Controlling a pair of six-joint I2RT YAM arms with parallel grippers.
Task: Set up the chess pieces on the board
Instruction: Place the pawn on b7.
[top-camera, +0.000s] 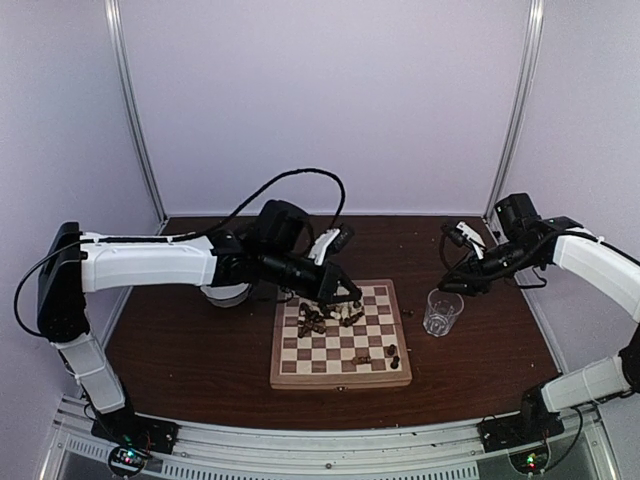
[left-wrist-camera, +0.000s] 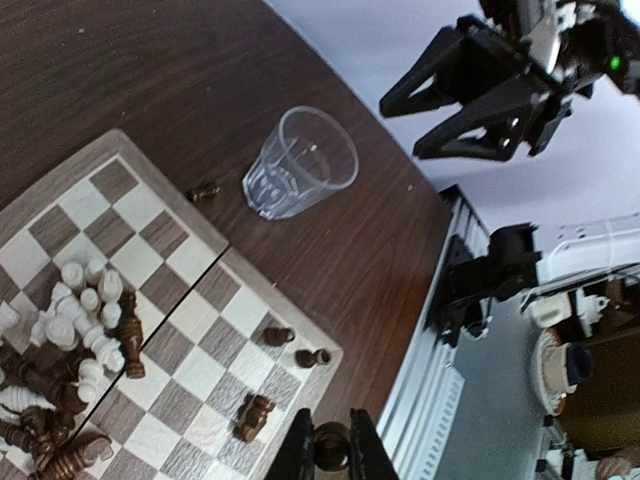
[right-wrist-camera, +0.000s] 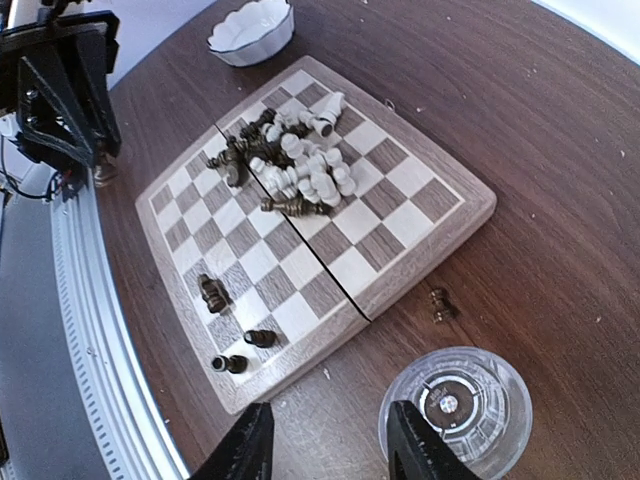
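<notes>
The board (top-camera: 300, 378) lies mid-table with a heap of dark and cream chess pieces (top-camera: 325, 318) on its far half. My left gripper (top-camera: 350, 298) hangs over the board, shut on a dark chess piece (left-wrist-camera: 332, 447) between its fingers (left-wrist-camera: 300, 452), above the board's corner. A few dark pieces (left-wrist-camera: 253, 416) lie toppled near that corner. One dark piece (right-wrist-camera: 440, 305) lies on the table beside the board (right-wrist-camera: 440, 205). My right gripper (right-wrist-camera: 330, 452) hovers open and empty over the table, just off the board's corner.
A clear glass (right-wrist-camera: 455, 405) stands right of the board, under my right gripper's outer finger (right-wrist-camera: 415, 445). A white scalloped bowl (right-wrist-camera: 252, 28) sits off the board's far left. The metal rail (right-wrist-camera: 100, 340) runs along the table's near edge.
</notes>
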